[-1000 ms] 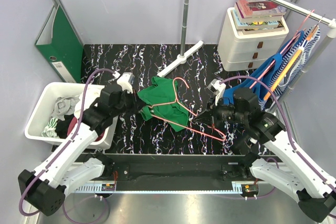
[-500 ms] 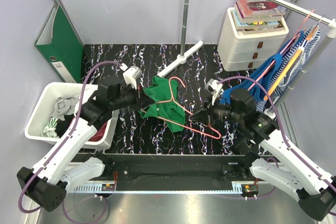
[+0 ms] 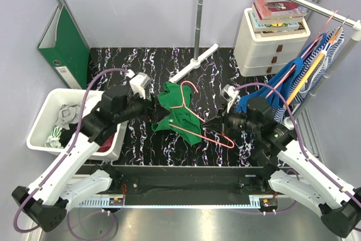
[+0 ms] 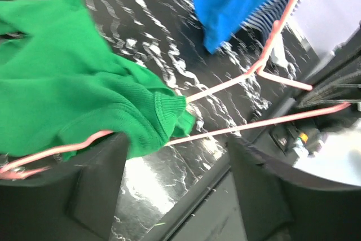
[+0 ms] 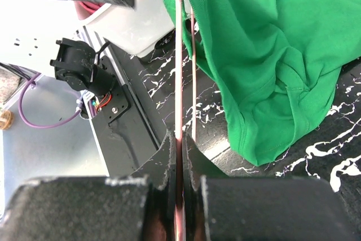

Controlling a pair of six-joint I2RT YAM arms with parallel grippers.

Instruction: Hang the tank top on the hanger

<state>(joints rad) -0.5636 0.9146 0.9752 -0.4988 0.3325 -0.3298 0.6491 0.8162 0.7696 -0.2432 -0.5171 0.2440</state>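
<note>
the right gripper (image 5: 180, 139) is pinching the hanger (image 5: 178, 71), with the tank top (image 3: 174, 114) lying half-threaded at mid-frame. the left gripper (image 4: 175, 156) is gaping wide, holding nothing. threading looks underway; next it likely needs to regrip the loose strap.

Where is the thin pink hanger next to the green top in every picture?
Top external: the hanger sits near the centre, slanting down to the right.
Left wrist: the hanger crosses the middle, running right from the green cloth.
Right wrist: the hanger runs straight up, just left of centre.
Shared landmark: the tank top, touching it in all three.
</note>
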